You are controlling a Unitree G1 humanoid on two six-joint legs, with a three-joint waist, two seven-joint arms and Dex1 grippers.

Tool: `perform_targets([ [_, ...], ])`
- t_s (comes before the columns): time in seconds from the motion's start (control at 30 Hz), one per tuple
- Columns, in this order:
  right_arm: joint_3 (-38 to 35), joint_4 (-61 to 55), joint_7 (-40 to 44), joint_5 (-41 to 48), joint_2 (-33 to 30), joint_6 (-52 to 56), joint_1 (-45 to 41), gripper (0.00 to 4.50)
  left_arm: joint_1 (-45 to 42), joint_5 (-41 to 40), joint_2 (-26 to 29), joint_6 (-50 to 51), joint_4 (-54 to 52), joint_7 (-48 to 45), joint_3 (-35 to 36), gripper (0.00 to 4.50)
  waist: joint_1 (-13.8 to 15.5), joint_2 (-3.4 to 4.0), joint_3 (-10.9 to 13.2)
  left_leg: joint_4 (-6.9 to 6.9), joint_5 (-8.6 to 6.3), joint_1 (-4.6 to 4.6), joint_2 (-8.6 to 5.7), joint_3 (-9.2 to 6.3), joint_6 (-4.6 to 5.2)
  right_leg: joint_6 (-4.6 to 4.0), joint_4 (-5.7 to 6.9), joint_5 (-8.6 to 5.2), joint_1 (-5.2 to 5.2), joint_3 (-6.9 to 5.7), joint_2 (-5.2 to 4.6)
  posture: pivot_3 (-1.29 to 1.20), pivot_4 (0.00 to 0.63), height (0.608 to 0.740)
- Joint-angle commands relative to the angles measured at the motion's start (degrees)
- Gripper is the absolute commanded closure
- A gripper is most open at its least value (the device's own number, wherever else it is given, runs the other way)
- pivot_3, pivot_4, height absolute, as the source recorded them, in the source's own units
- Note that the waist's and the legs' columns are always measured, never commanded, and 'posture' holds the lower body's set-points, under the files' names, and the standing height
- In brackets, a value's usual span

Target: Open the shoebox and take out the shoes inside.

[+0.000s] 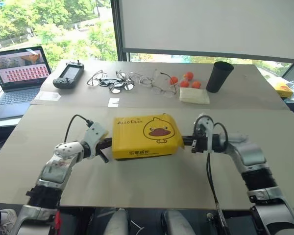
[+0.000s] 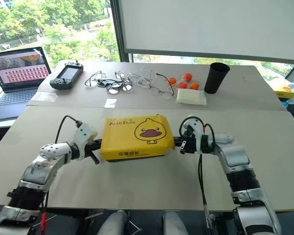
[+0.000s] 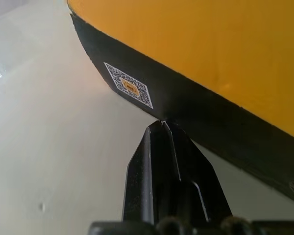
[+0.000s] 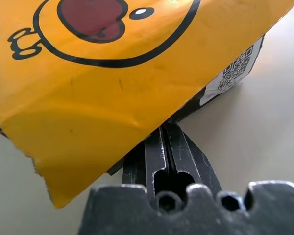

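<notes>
Surface [image 1: 152, 186] carries the shoebox [image 1: 146, 135], lid closed, in front of the robot between both arms. Left end effector [image 3: 162, 128] fully closed, tips touching the box's dark side; right end effector [image 4: 167, 128] also closed, tips tucked under the lid edge, gripping nothing.

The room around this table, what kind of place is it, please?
Probably an office or lab workspace: a large table stands by a window looking onto trees, with an open laptop, a handheld controller and a lowered white blind.

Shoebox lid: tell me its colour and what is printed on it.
The shoebox lid is yellow with a cartoon duck face and lettering, clearest in the right eye view.
</notes>
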Motion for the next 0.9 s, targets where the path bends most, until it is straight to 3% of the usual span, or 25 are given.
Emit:
perform_targets([
  [0.03,-1.24,-4.21,-0.04,1.23,-0.59,-0.35,1.97,4.48,-5.45,0.20,-3.50,-2.28,-0.60,-1.50,-3.27,4.50,0.03,0.00,0.00,0.00,0.00,-0.02,0.00,0.00,0.00,-0.01,0.00,0.01,-0.03,0.00,0.00,0.00,0.150,0.724],
  [0.2,-2.60,-8.25,-0.72,2.09,-2.66,1.86,5.64,4.48,-6.91,1.26,-3.36,-2.48,-0.95,-3.80,-4.63,4.50,-0.62,-0.01,0.00,0.03,0.00,-0.05,-0.02,0.03,0.01,-0.23,0.03,0.14,-0.05,0.06,0.00,0.00,0.150,0.724],
  [0.57,-3.18,-7.91,1.71,2.78,-5.19,2.80,5.07,4.48,-2.94,1.01,11.42,-2.36,-1.46,-13.20,-1.18,4.50,-1.39,0.02,0.02,0.02,0.00,0.00,0.01,0.03,0.01,0.08,0.06,-0.05,-0.05,0.07,0.01,0.00,0.150,0.724],
  [0.6,-3.22,-8.32,2.24,3.31,-5.47,3.21,5.05,4.50,-2.56,0.56,12.65,-2.62,-1.36,-14.23,-0.63,4.00,-1.36,0.02,0.03,0.02,0.00,0.00,0.02,0.03,0.01,0.08,0.05,-0.05,-0.05,0.07,0.01,0.00,0.150,0.724],
  [0.73,-4.11,-10.80,4.02,7.11,-5.79,6.46,4.38,4.50,-0.39,-2.92,18.29,0.29,-4.97,-19.40,2.86,2.70,-1.59,0.04,0.05,-0.01,-0.01,-0.01,0.05,0.04,0.02,0.08,0.03,-0.05,-0.06,0.07,0.02,0.00,0.150,0.724],
  [0.9,-7.64,-12.04,5.98,12.61,-7.82,10.54,4.68,4.50,3.83,-13.46,23.37,11.60,-14.17,-25.05,9.01,0.96,-1.39,0.06,0.12,-0.01,-0.01,-0.08,0.07,0.04,0.02,0.08,0.08,-0.05,-0.18,0.07,0.02,0.00,0.150,0.724],
])
